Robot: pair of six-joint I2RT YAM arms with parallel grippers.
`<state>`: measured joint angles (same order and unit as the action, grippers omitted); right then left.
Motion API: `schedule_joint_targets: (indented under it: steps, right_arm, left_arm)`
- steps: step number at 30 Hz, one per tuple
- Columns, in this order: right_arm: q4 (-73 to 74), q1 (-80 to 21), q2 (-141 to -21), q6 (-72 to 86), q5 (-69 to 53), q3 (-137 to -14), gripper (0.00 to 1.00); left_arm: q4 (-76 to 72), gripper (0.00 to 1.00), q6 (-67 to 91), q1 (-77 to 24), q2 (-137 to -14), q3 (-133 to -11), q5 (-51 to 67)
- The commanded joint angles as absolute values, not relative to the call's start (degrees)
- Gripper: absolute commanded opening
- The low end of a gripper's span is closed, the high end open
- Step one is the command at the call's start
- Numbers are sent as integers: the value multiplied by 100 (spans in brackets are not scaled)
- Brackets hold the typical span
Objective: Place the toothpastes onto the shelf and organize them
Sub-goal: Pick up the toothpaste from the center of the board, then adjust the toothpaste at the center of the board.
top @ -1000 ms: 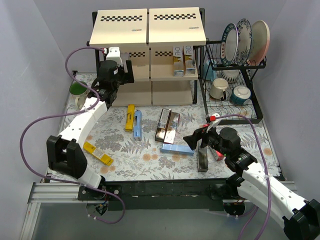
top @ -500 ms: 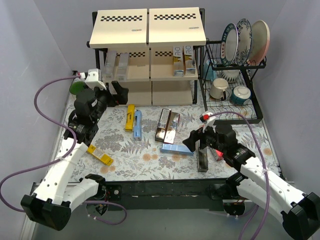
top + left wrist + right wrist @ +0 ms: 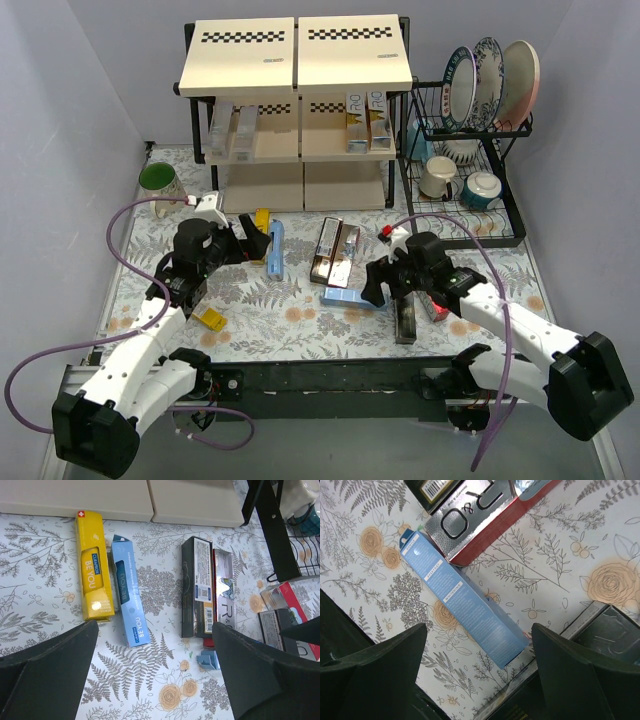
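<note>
Fern-and-rose oilcloth covers the table (image 3: 270,320); the shelf (image 3: 240,55) at twelve o'clock holds four toothpastes (image 3: 360,122) on its middle tier, and the rest lie loose near the centre. The right gripper (image 3: 479,627) hangs with fingers spread wide over a pale-blue carton (image 3: 462,597) lying slantwise to them, so it would do well to turn square across the narrow sides and close at mid-length. At nine o'clock the left gripper (image 3: 250,240), equally wide and empty, hovers over a yellow carton (image 3: 92,575) printed "CURAPROX BE YOU", a blue carton (image 3: 127,590) reading "BE YOU", and a silver carton (image 3: 223,595) showing a large "R".
</note>
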<state>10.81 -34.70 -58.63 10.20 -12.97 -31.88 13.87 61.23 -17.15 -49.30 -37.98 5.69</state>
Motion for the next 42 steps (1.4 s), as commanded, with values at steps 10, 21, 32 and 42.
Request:
schedule_joint_targets:
  steps: [10,21,32,42]
  right_arm:
    - [1336,-4480,-7056,870,-1258,-3665,92]
    - [1783,-5722,-6865,1687,217,-4016,91]
    - [3348,-4897,-6187,2496,2057,-4448,94]
    - [2954,-4061,-6468,2636,1310,-3920,91]
  left_arm:
    - [1090,98,6214,-1687,-4931,-3656,844]
    - [1169,98,6179,-1687,-4957,-3665,721]
    - [1187,98,6152,-1687,-5018,-3691,677]
    - [1257,98,6100,-1687,-5019,-3691,571]
